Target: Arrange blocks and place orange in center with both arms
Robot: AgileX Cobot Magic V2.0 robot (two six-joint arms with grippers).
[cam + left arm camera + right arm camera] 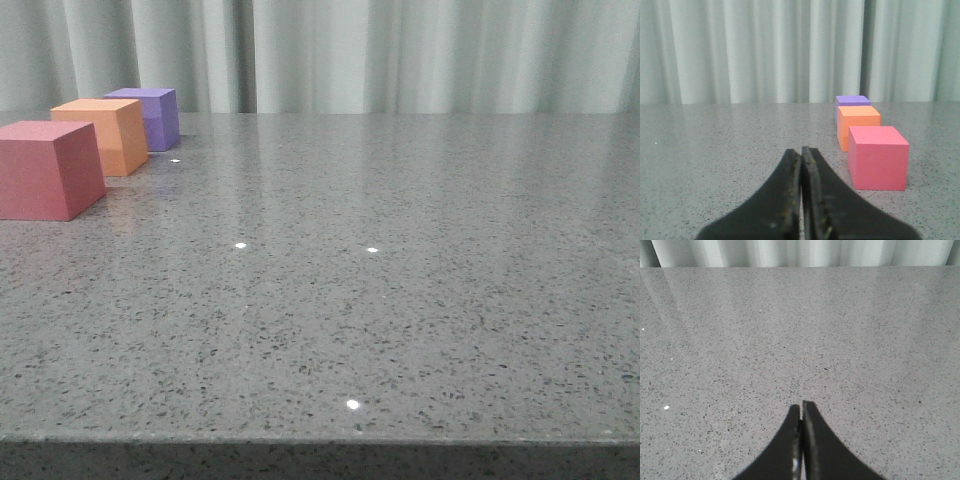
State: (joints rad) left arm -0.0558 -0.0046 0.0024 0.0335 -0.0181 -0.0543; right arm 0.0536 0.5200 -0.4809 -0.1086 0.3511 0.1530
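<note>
On table: orange cube [102,135] mid-row | front: no arms | wrists: both pincers closed, empty

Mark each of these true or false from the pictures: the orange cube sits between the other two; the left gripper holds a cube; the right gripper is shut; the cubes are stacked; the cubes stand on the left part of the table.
1. The orange cube sits between the pink cube and the purple cube. True.
2. The left gripper holds a cube. False: its fingers are shut on nothing, short of the cubes.
3. The right gripper is shut. True.
4. The cubes are stacked. False: all three stand in a row on the table.
5. The cubes stand on the left part of the table. True, in the front view.
</note>
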